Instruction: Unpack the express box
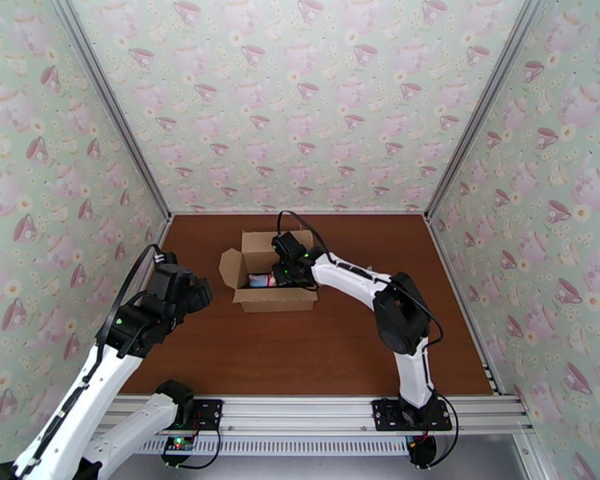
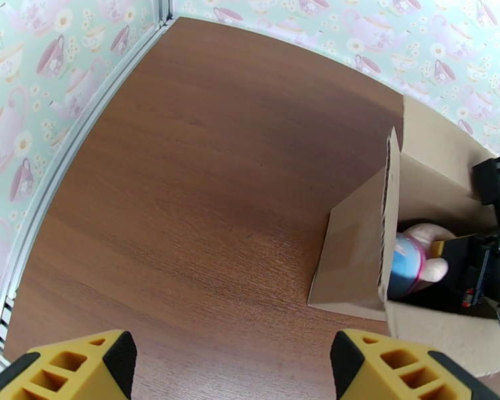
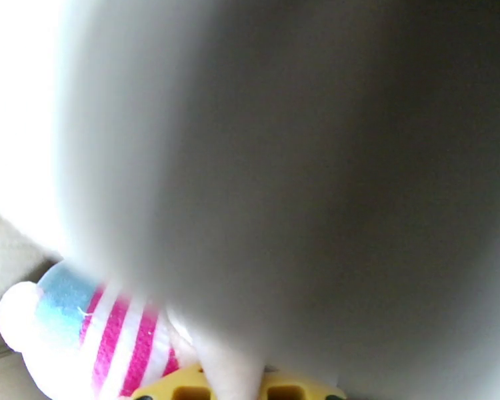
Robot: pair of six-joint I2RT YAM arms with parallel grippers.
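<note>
**Box open, doll not yet out**

- Box (image 1: 274, 300) sits on the table (image 1: 300, 354) with its top flaps folded out. The left flap (image 1: 232, 268) stands away from the side and the far one lies back. The opening step looks done.
- Doll (image 1: 260, 280) lies inside the box, low against the left wall. In the left wrist view its blue and pink end (image 2: 410, 258) shows just behind the box's near corner. Nothing from the box lies on the table around it, so the emptying is left to do.
- Right gripper (image 1: 288, 274) reaches down into the box from its right side. The right wrist view has the striped doll (image 3: 103, 328) right at the yellow fingers (image 3: 183, 387), and a pale limb seems to run between them. The jaws are together, and I judge them pinched on the doll's limb. A grey blur covers most of that view, so the grip itself is hard to confirm.
- From the left wrist view, the right gripper (image 2: 450, 258) touches the doll's pale part inside the box.
- Left gripper (image 1: 180, 286) hangs to the left of the box, well apart from it, over bare table. Its jaws stand wide apart (image 2: 233, 360) and hold nothing.
- Judgement: task about midway. What remains is to lift the doll clear of the box walls and set it down outside.
</note>
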